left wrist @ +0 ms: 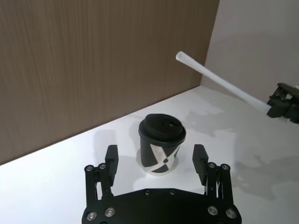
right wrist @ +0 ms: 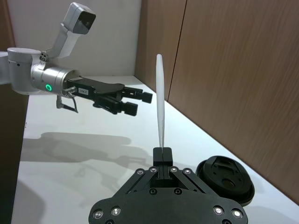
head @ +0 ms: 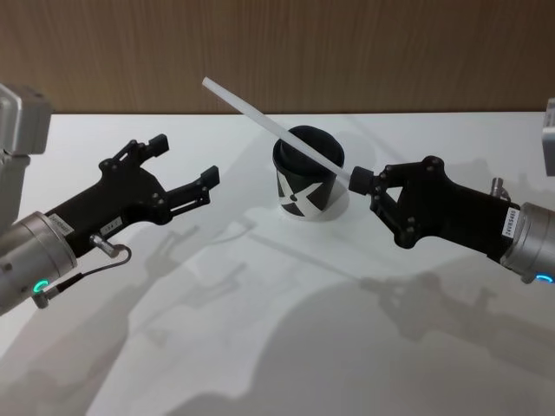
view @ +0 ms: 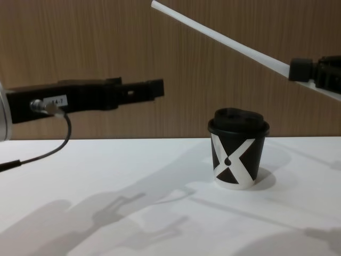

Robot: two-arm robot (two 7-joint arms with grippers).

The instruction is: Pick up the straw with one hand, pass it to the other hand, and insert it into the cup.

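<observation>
My right gripper [head: 360,180] is shut on one end of the long white straw [head: 277,130], held in the air to the right of the cup. The straw slants up and leftward, passing above the cup's lid, with its free end high. The black cup [head: 305,186] with a white X and domed lid stands upright on the white table [head: 260,329]. My left gripper [head: 185,159] hovers open to the left of the cup, holding nothing. The left wrist view has the cup [left wrist: 161,149] beyond the open fingers [left wrist: 111,156]. In the chest view the straw [view: 224,37] crosses high over the cup [view: 237,154].
A brown wood-grain wall [head: 277,52] runs along the table's far edge, close behind the cup. The left wrist camera on a grey bracket [right wrist: 77,21] rises from the left arm in the right wrist view.
</observation>
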